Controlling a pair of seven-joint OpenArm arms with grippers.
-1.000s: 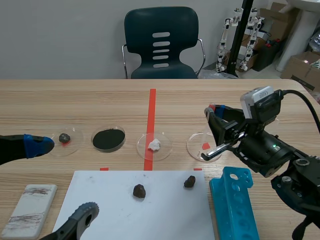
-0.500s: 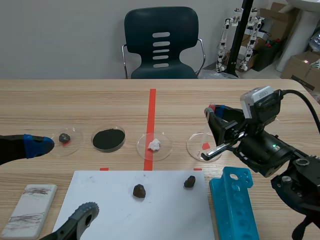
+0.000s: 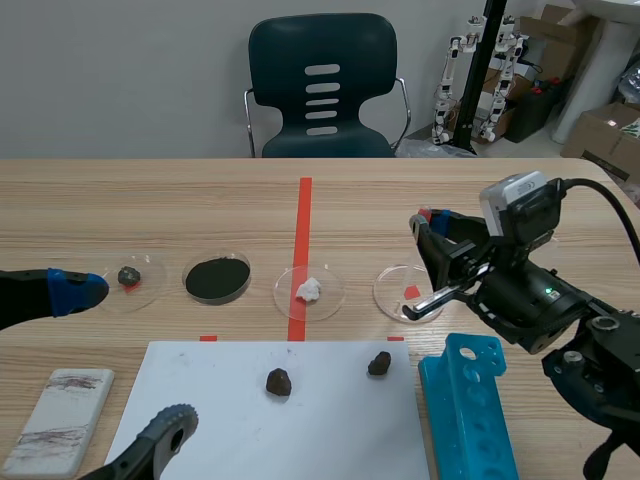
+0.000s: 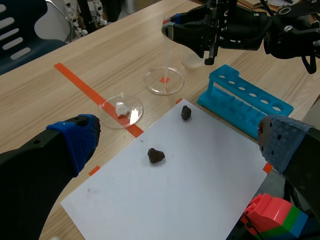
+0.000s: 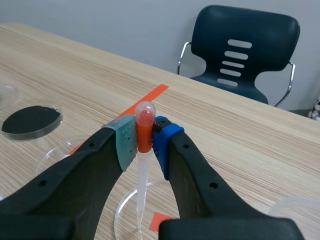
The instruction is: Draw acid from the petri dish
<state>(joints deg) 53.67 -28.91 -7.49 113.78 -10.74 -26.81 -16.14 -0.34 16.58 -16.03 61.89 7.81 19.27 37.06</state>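
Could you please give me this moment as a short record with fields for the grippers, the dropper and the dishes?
Right gripper: shut on dropper, pads on its red bulb
Dropper tip: down inside the clear petri dish
Left gripper: open, holding nothing
Other dishes: one with black powder, one with white lump, one with dark stone
White sheet: two loose stones on it
Blue rack: beside the sheet
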